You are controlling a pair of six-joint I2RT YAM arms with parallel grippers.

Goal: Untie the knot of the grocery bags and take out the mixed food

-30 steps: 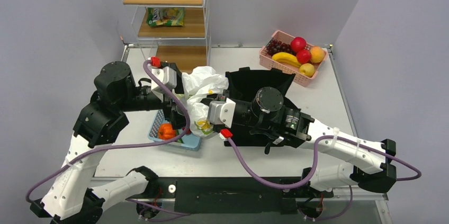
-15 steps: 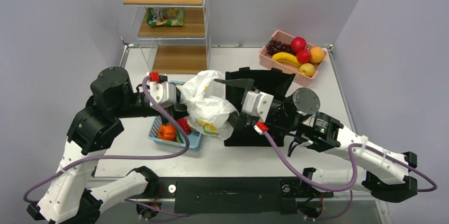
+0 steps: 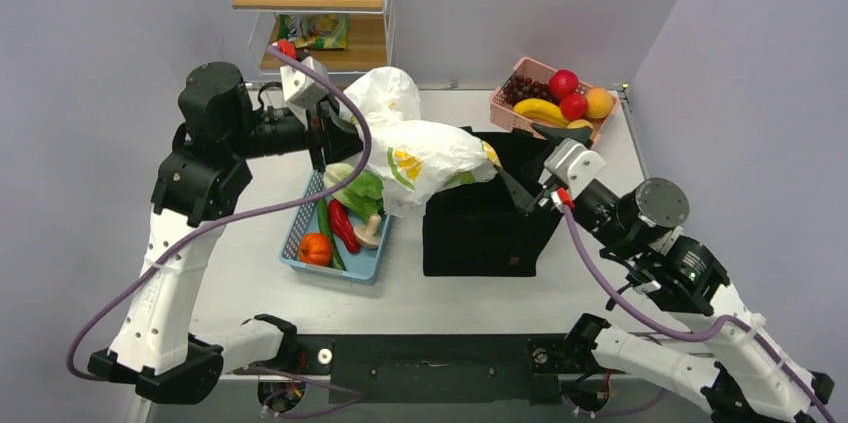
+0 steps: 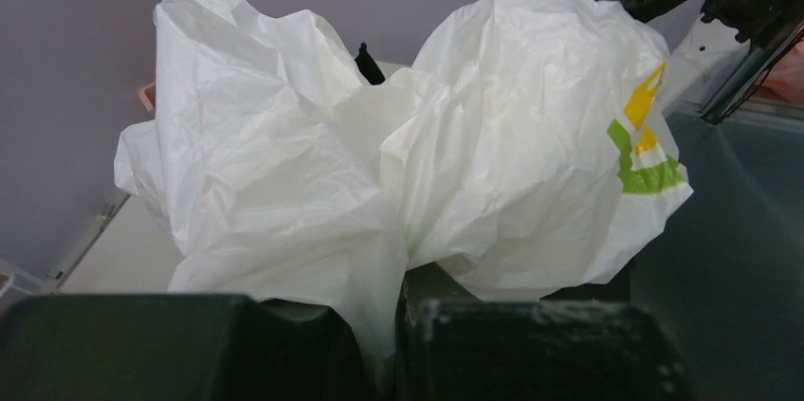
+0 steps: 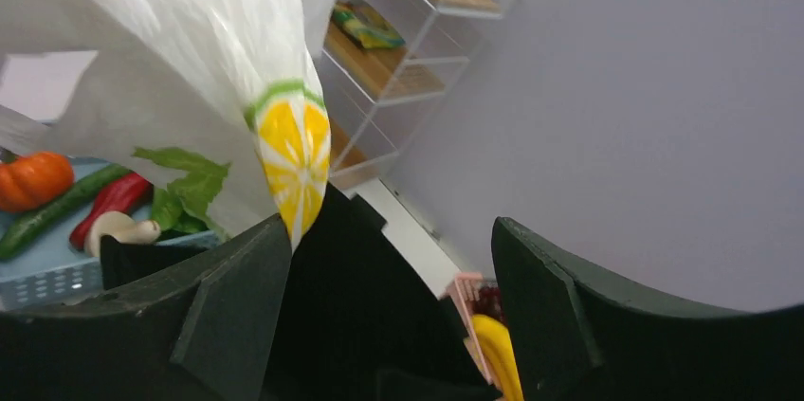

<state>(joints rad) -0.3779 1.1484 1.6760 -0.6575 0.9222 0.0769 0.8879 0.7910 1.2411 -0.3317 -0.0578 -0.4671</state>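
Grocery bag [image 3: 420, 153] between basket [image 3: 355, 274] and tote [image 3: 480, 233]

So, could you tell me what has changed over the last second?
The left pincer, shut on the bag, lifted it up and away from the blue tray, toward the far side. The right pincer drew back to the right, open, off the bag. The tray, black tote and fruit basket stayed put.

I counted one bag [image 3: 430, 153], one tote [image 3: 475, 233], one blue basket [image 3: 350, 271] and one pink basket [image 3: 505, 115], two apples [image 3: 564, 83], one banana [image 3: 540, 110], one pumpkin [image 3: 315, 248].
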